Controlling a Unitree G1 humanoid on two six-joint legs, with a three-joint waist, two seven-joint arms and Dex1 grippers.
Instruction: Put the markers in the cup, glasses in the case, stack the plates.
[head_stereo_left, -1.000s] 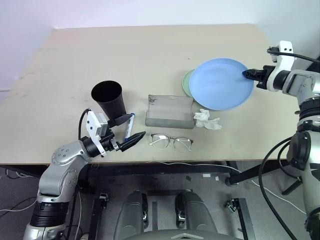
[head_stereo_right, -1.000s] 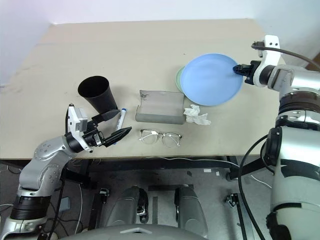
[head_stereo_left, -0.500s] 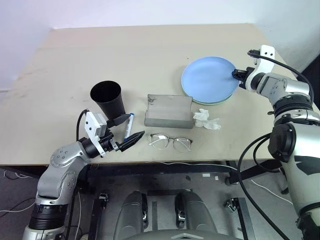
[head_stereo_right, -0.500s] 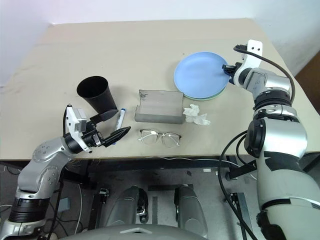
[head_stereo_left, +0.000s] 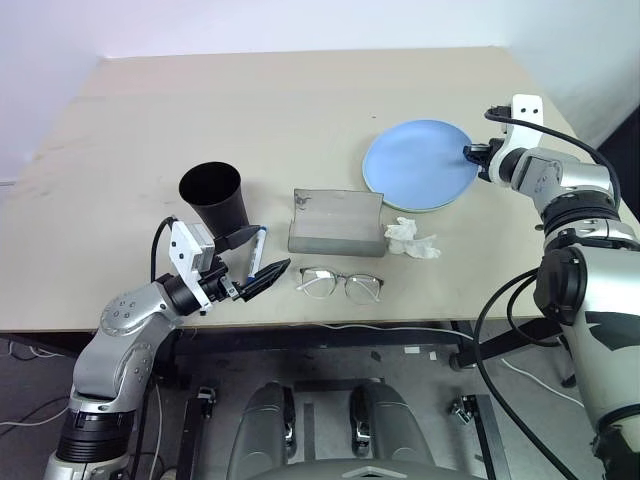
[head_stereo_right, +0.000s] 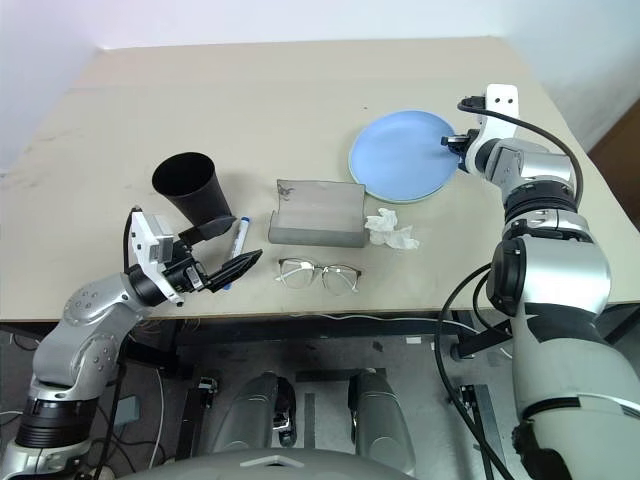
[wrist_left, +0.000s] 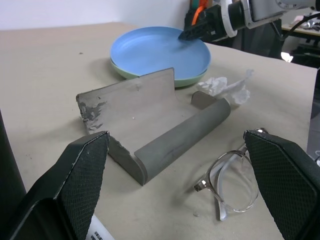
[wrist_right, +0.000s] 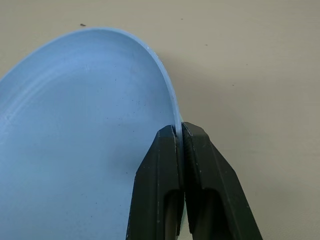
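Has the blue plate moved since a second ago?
Yes. The blue plate has come down from a tilted hold onto the green plate, shifting away from the tissue; the right hand grips its rim.

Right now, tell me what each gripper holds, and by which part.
The right gripper pinches the blue plate by its rim, resting on the green plate. The left gripper is open, holding nothing.

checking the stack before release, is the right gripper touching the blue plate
Touching. In the right wrist view the right gripper has its two black fingers pinched on the rim of the blue plate, no gap on either side.
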